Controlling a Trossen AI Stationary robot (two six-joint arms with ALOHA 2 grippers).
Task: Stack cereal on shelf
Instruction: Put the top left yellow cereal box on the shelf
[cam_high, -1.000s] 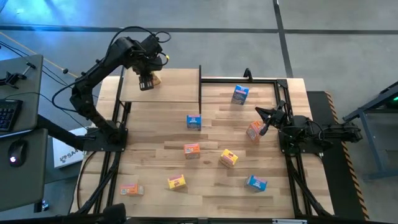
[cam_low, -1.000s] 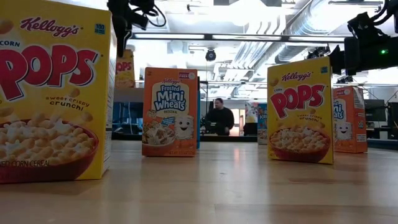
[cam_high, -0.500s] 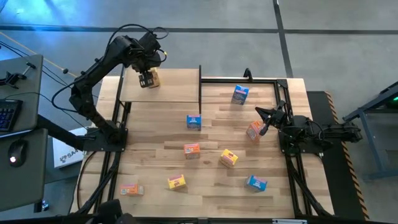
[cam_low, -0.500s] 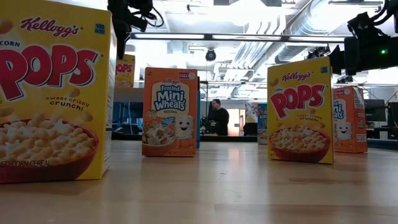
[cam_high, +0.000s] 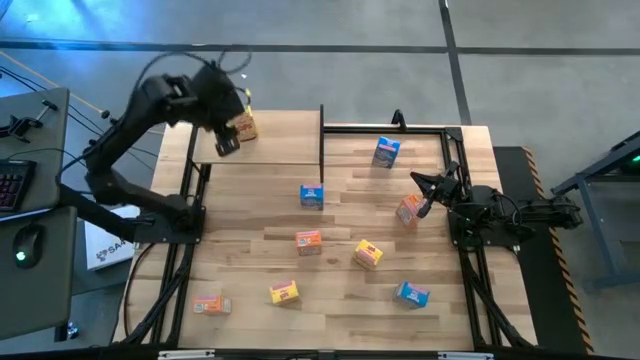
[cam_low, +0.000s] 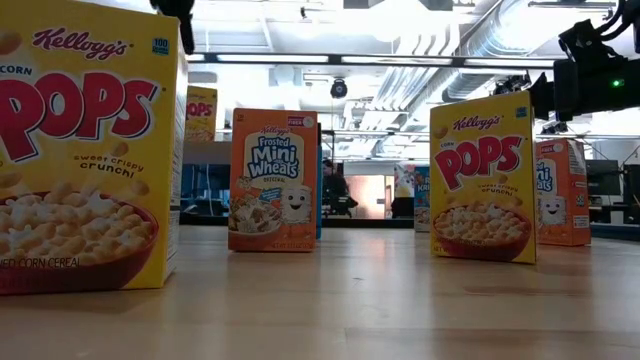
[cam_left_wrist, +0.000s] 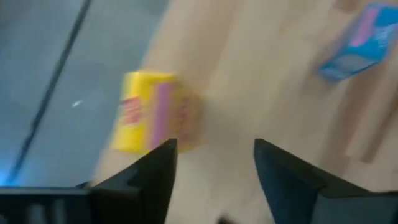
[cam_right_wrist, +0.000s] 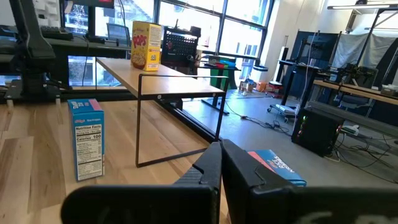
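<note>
Item: yellow cereal box (cam_high: 246, 126), one, upright on the shelf (cam_high: 290, 140), near the board's far-left corner; that is the 11 o'clock part of the tabletop (cam_high: 340, 300) seen from above. It stood alone there, presumably as the first of the stack, set far back so later boxes would have room in front.

Item: left gripper (cam_high: 226, 146), above the shelf's left part, just at 7 o'clock of the yellow box and apart from it. Jaws were parted and empty in the wrist view, nothing between the fingers (cam_left_wrist: 155, 171); judged a release, the box standing on its own.

Item: remaining cereal, eight boxes on the tabletop, unsorted. Blue box (cam_high: 386, 151) at 1 o'clock; blue box (cam_high: 312, 195) at centre, close beside the shelf's near edge; orange box (cam_high: 309, 241) and yellow box (cam_high: 368, 254) just below centre; orange box (cam_high: 408, 210) at 3 o'clock; blue box (cam_high: 412, 294) at 5 o'clock; yellow box (cam_high: 284, 292) at 6 o'clock; orange box (cam_high: 209, 304) at 7 o'clock. All well apart, leaving room for a grasp.

Item: right gripper (cam_high: 418, 180), waiting at 3 o'clock, just beside the orange box there. Jaws were clenched on nothing.
</note>
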